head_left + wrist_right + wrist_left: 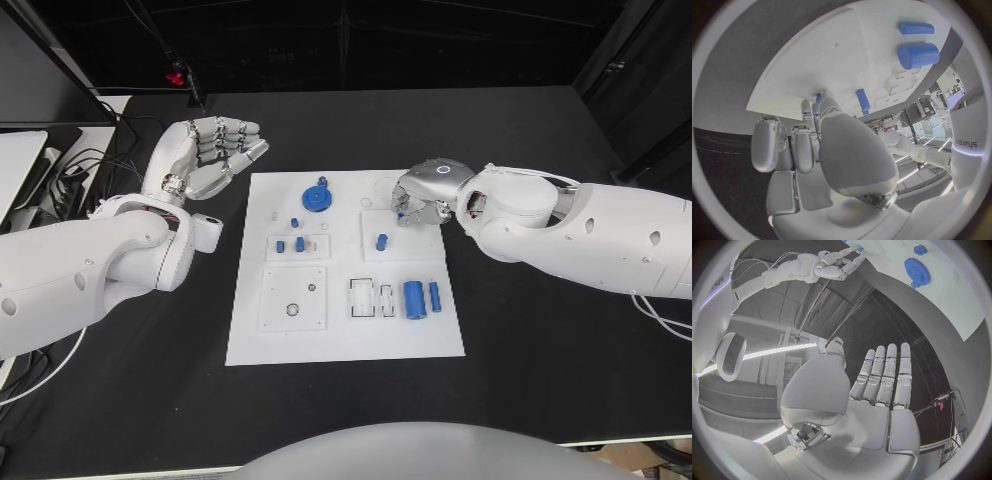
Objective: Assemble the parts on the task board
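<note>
Black worktop (534, 340) fills the room's middle, and the white task board (346, 335) lies flat on it. Two white arms reach in from the sides. The left hand (216, 150) waits off the board's far left corner, its fingers (886, 375) straight and side by side, holding nothing. The right hand (426, 195) hangs low over the board's far right part, fingers (786, 145) curled down. I cannot tell if they pinch anything. On the board sit a blue gear (316, 196), a fat blue cylinder (414, 297) with a thin blue pin (434, 296) beside it, and a small blue peg (381, 241) just under the right hand. I think the robot is picking or placing that peg. Next it needs a careful, straight push into its hole.
</note>
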Robot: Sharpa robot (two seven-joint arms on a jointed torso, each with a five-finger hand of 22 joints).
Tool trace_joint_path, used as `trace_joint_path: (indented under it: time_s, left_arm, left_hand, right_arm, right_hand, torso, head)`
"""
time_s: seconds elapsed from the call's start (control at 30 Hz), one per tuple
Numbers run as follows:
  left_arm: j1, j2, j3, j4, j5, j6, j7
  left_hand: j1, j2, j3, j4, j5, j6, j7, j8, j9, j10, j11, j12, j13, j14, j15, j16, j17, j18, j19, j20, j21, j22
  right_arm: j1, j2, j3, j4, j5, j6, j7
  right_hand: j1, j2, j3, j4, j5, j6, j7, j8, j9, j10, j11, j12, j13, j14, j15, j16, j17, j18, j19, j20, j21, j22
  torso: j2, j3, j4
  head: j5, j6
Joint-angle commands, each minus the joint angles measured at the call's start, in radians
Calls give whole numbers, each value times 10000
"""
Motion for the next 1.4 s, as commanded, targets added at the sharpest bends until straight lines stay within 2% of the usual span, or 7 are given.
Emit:
trace_joint_path:
  time_s: [0.03, 0.33, 0.47, 0.6, 0.77, 1.17, 1.4]
  left_arm:
    - [14, -3, 9, -1, 130, 10, 905]
    - [14, 5, 9, -16, 134, 33, 871]
    - [14, 12, 9, -19, 134, 55, 859]
    - [14, 8, 9, -19, 134, 70, 850]
    - [14, 5, 9, -21, 134, 87, 836]
    - [14, 12, 9, -46, 134, 133, 792]
    - [14, 16, 9, -55, 134, 167, 769]
  left_hand:
    - [33, 67, -39, -2, 34, -84, 260, 34, -11, -70, 14, 46, 8, 56, -10, 68, -12, 117, 67, 3, -2, -17]
    - [64, 85, -40, -5, 46, -90, 258, 56, -10, -73, 12, 69, 8, 61, -13, 83, -29, 115, 83, 0, -4, -32]
    - [90, 107, -42, -5, 60, -94, 255, 78, -10, -75, 9, 92, 9, 65, -14, 96, -45, 114, 95, -2, -7, -47]
    - [100, 120, -43, -4, 64, -95, 253, 89, -9, -73, 7, 104, 9, 67, -16, 103, -53, 113, 100, -3, -9, -55]
    - [118, 143, -46, -3, 70, -93, 249, 111, -8, -68, 4, 127, 10, 69, -17, 115, -67, 112, 109, -5, -13, -68]
    - [152, 181, -52, -4, 88, -89, 242, 147, -6, -60, -3, 165, 11, 72, -21, 134, -92, 111, 120, -7, -21, -91]
    - [169, 203, -54, -4, 99, -88, 238, 165, -6, -56, -6, 184, 11, 74, -23, 144, -104, 111, 126, -9, -25, -103]
  right_arm:
    - [0, 16, 5, 29, -85, 118, -34]
    - [-13, 23, 5, 44, -85, 263, -107]
    - [-20, 20, 4, 32, -85, 324, -151]
    - [-35, 38, 4, 21, -85, 374, -198]
    - [-48, 57, 4, 20, -85, 424, -286]
    - [-58, 57, 4, 49, -199, 400, -433]
    - [-62, 65, 4, 113, -478, 364, -532]
  right_hand:
    - [-4, -80, 49, -3, -25, 76, -4, -65, -4, 86, 17, -75, -11, 591, -93, -13, 99, -73, -13, -87, 11, 1202]
    - [11, -78, 206, -6, -24, 303, -64, -104, 12, 438, -52, -241, -11, 594, -145, -11, 97, -72, -13, -131, 8, 1204]
    - [26, -79, 281, -4, -24, 431, -90, -109, 18, 627, -86, -322, -13, 593, -176, -13, 89, -73, -10, -158, 10, 1208]
    - [33, -71, 348, -4, -24, 553, -107, -110, 23, 806, -116, -392, -12, 590, -203, -23, 65, -69, -17, -182, -4, 1200]
    - [82, -79, 452, -5, -23, 722, -124, -116, 27, 1100, -157, -487, -14, 587, -238, -33, 44, -69, -18, -218, -11, 1199]
    - [136, -141, 636, -8, -24, 906, -172, -207, 14, 1583, -230, -725, -17, 587, -296, -42, 26, -71, -15, -276, -19, 1200]
    - [199, -141, 790, -18, -23, 1181, -267, -171, 43, 1848, -300, -878, -14, 593, -350, -36, 40, -77, 2, -318, 0, 1216]
  torso:
    - [7, -2, 4]
    - [1, 0, 1]
    - [5, -3, 15]
    - [1, -2, -4]
    - [6, -1, 6]
    - [7, 0, -1]
    - [7, 3, 2]
  head:
    - [17, 2]
    - [33, -23]
    - [-32, -32]
    - [0, -31]
    - [-1, -28]
    - [-6, -24]
    - [-21, -24]
